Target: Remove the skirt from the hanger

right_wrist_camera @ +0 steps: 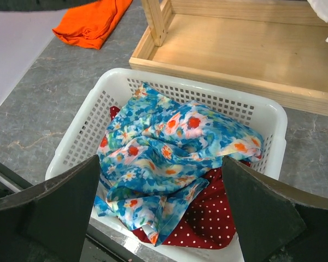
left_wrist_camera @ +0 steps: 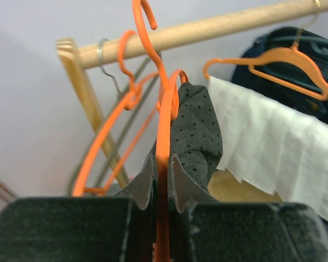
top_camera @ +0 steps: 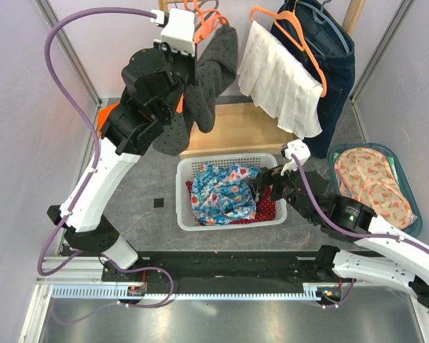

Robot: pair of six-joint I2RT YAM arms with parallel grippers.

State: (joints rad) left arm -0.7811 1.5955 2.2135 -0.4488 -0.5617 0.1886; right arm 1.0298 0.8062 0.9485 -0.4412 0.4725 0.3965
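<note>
A dark grey dotted skirt hangs on an orange hanger at the left end of the wooden rail. My left gripper is raised to it and shut on the orange hanger; the skirt drapes just right of the fingers. My right gripper is open and empty, hovering over the white basket, above a blue floral cloth.
A white pleated garment hangs on another orange hanger, and dark jeans on a grey-blue one. The basket also holds a red dotted cloth. A teal tray with patterned cloth sits right. An orange cloth lies left of the wooden stand base.
</note>
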